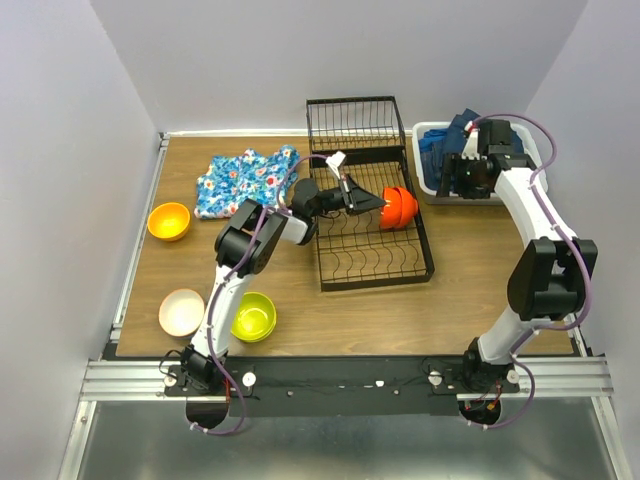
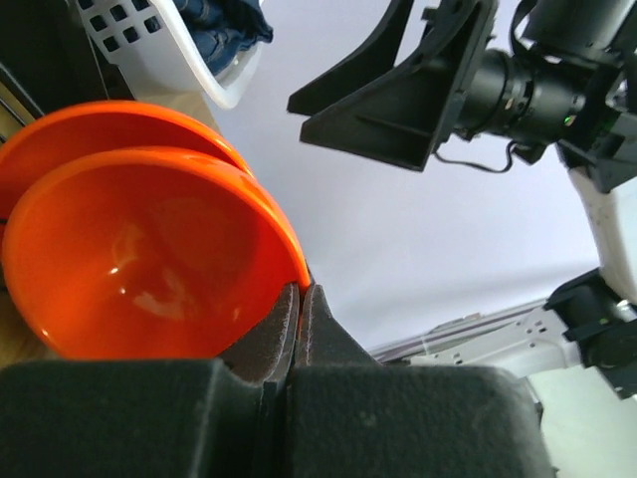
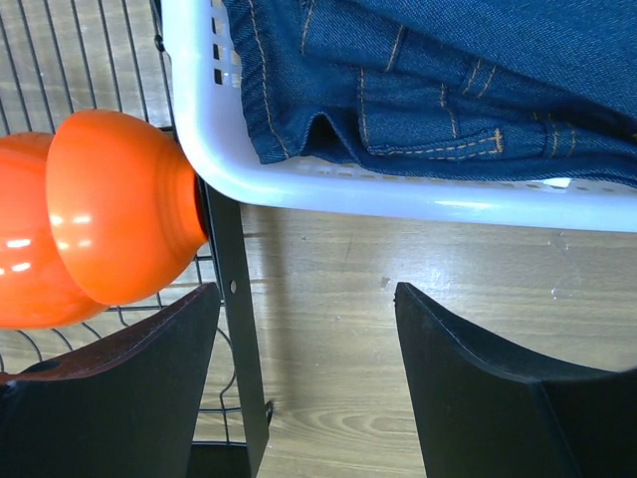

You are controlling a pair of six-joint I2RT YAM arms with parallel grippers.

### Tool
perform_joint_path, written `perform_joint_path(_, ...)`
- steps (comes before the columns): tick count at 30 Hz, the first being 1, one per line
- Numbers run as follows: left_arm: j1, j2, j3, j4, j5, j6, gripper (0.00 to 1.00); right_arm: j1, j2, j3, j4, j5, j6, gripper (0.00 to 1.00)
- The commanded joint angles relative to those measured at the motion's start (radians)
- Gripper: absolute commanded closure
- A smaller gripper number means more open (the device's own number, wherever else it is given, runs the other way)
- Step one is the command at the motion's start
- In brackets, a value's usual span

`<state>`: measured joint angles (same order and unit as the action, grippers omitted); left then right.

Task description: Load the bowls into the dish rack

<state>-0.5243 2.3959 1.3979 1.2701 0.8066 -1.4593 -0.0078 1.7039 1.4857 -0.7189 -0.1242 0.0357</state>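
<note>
**Left gripper** (image 2: 300, 291): jaws closed together, pinching the near rim of a red-orange bowl (image 2: 149, 259).

**Held bowl:** It stands on edge with its open face towards the wrist. It lies directly ahead of the fingertips, at the right side of the dish rack (image 1: 330, 262). It is nested against a second red-orange bowl (image 2: 90, 124), which sits just behind it.

**Judgement:** The bowl appears seated, so the next move is to release and draw back leftward along the bowl's axis.

**Right gripper** (image 3: 307, 294): jaws wide apart, holding nothing. It hangs over bare table between the rack's edge and the white laundry basket (image 3: 328, 184).

**Remaining bowls:** The lime-green bowl (image 1: 253, 316), the pale bowl (image 1: 182, 312) and the yellow-orange bowl (image 1: 168, 221) all lie left of the rack. They are nearer the left arm.
</note>
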Motion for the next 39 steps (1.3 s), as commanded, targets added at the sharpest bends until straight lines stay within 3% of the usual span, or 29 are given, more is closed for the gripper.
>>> perform_joint_path(1,-0.011,0.035,0.012,0.193,-0.046,-0.079,1.00,0.003,0.040,0.016,-0.007,-0.005,0.000,0.21)
perform_joint_path(17,0.026,0.005,-0.099,0.160,-0.103,-0.046,1.00,0.071,0.089,0.047,0.004,-0.005,-0.002,0.21)
perform_joint_path(19,0.026,0.003,-0.100,0.134,-0.106,-0.041,0.98,0.071,0.089,0.045,0.006,-0.008,0.001,0.21)
perform_joint_path(23,0.026,-0.012,-0.096,0.092,-0.101,-0.004,0.81,0.072,0.089,0.053,0.003,-0.012,0.004,0.21)
perform_joint_path(30,0.032,-0.112,-0.152,-0.043,-0.099,0.079,0.76,0.072,0.069,0.051,0.012,-0.017,0.009,0.21)
perform_joint_path(36,0.043,-0.213,-0.200,-0.211,-0.089,0.252,0.68,0.071,0.046,0.050,0.019,-0.026,0.016,0.21)
perform_joint_path(39,0.050,-0.277,-0.241,-0.322,-0.115,0.360,0.58,0.071,0.020,0.036,0.021,-0.029,0.020,0.20)
